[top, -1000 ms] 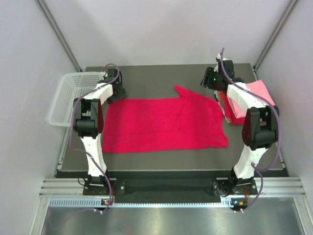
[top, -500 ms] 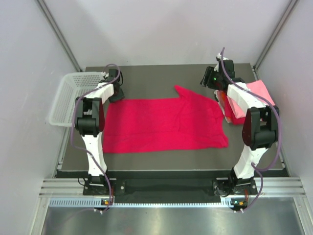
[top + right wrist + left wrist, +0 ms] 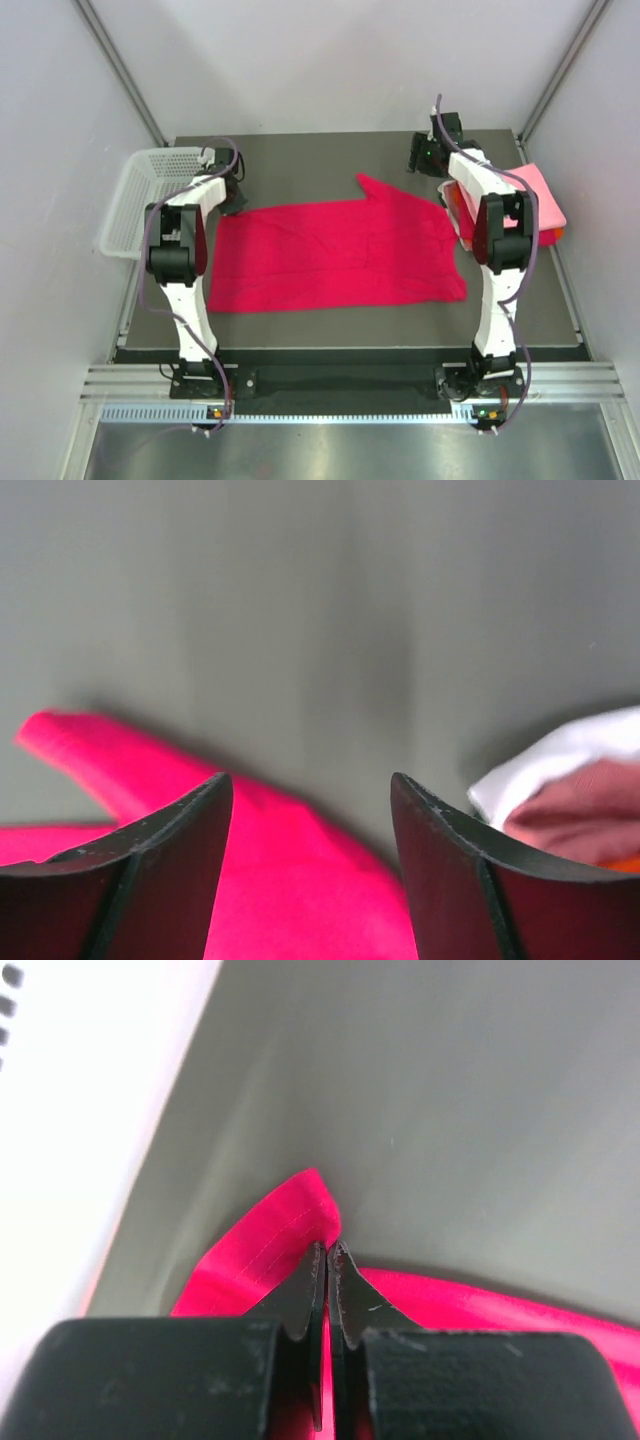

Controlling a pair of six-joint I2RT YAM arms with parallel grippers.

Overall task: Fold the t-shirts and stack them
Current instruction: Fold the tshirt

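- crimson t-shirt [image 3: 340,255]: lies spread flat across the middle of the table [image 3: 300,160], long side running left to right. Shows one short sleeve pointing toward the far edge on the right half.
- left gripper [image 3: 232,198]: sits at the far-left corner of the crimson t-shirt. Jaws pressed together, clamped on the hem at that corner. In the left wrist view, shows a small fold of crimson cloth bunched at the tips, with more cloth on both sides.
- right gripper [image 3: 425,155]: hangs over bare table beyond the sleeve, near the far edge. Jaws stand apart and hold nothing. In the right wrist view, shows the sleeve below and between the jaws, not touching them.
- stack of folded t-shirts [image 3: 538,192]: rests at the right edge of the table, just beside the crimson t-shirt. Light pink on top, red and orange edges beneath; partly covered by the right arm.
- white perforated basket [image 3: 140,200]: sits at the left edge of the table, near the left gripper.
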